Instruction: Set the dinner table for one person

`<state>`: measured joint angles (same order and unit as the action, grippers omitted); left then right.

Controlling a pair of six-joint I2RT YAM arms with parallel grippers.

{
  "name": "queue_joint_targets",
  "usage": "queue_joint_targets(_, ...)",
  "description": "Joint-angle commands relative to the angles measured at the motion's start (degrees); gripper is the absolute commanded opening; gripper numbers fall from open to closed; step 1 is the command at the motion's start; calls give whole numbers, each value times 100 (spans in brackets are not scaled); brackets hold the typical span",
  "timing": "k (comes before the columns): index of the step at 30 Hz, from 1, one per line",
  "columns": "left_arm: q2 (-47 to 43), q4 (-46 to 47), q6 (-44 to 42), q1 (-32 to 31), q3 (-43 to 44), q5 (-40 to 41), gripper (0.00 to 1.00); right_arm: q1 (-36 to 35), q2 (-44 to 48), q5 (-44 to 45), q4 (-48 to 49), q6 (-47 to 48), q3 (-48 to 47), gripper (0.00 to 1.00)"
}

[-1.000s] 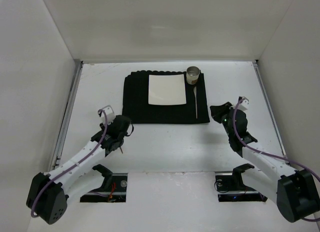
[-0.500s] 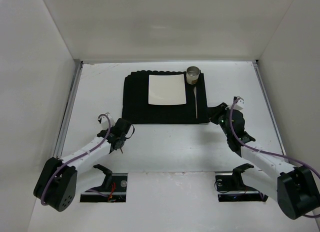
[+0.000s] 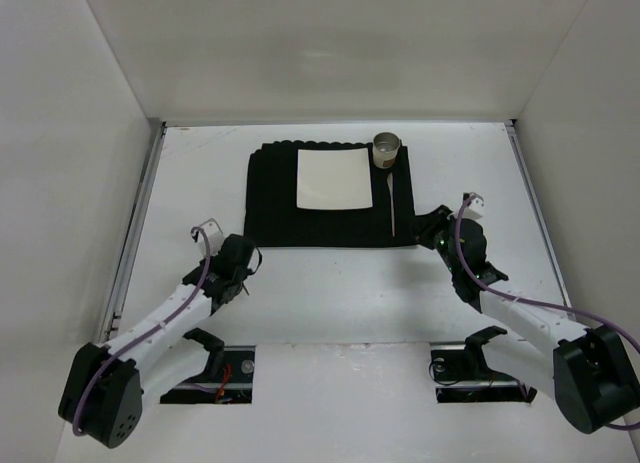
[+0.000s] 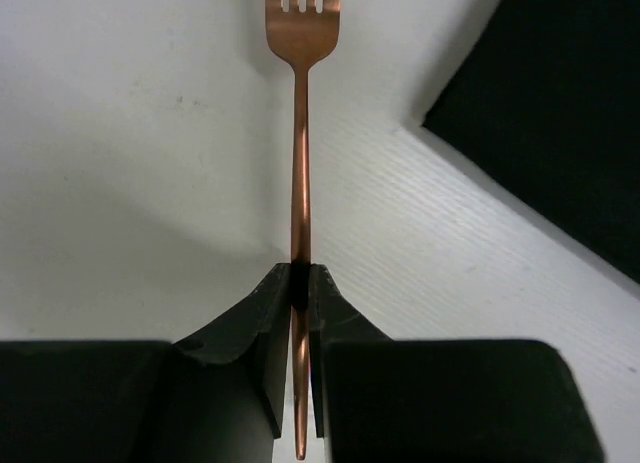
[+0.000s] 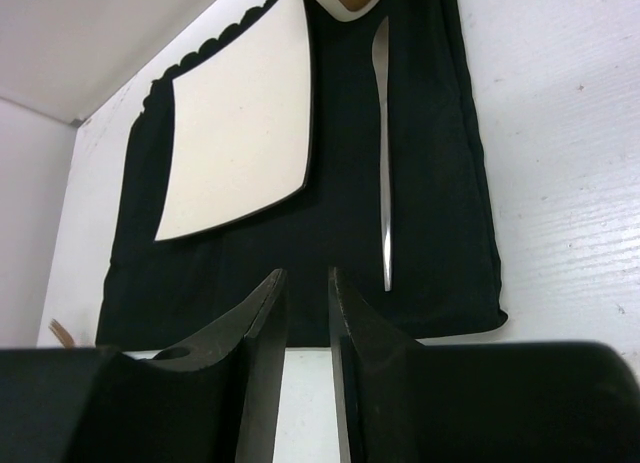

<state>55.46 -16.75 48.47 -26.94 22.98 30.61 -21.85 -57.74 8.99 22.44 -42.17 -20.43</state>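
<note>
Pinches the thin stem of a copper fork (image 4: 300, 133) in the left hand (image 4: 300, 278), fingers shut tight on it, tines pointing away, off the near left corner of the placemat (image 3: 272, 198). Holds the right hand (image 5: 305, 275) only narrowly parted, with nothing between the fingers, by the placemat's near right corner.

Differs from a second ago mostly on the left: hand partly apart then, closed on the fork now. Shows the right hand edged a little nearer the placemat's corner. Leaves placemat, plate, cup and knife where they were.

Counts, largest down:
- one white worktop (image 3: 330, 293), walled on three sides, lying under everything
- one black placemat, at the far middle of the worktop
- one white square plate (image 3: 335, 178), on the placemat
- one cup (image 3: 386, 148), at the placemat's far right corner, just beside the plate
- one silver knife (image 3: 392, 205), on the placemat right of the plate
- one fork
- two hands
</note>
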Motion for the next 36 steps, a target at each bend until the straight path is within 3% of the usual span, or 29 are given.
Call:
queue_joint_targets(1, -536, -118, -574, -113, 653, 234, 1, -52, 52, 32, 340, 86, -181, 29)
queue_joint_targets(5, 76, 426, -1294, -333, 1514, 139, 2, -78, -18, 138, 375, 113, -181, 33)
queue_joint_targets(10, 1912, 963, -2436, -545, 2954, -773, 3, -184, -150, 146, 376, 130, -234, 38)
queue_joint_targets(14, 3038, 946, -2965, -273, 3800, -1285, 3, -201, -133, 129, 376, 139, -234, 43)
queue_joint_targets(23, 4165, 902, -3317, -105, 4197, -1005, 3, -210, -211, 199, 393, 183, -251, 58)
queue_joint_targets(36, 4394, 1139, -3476, -53, 4091, -793, 4, -245, -387, 164, 463, 192, -269, 69)
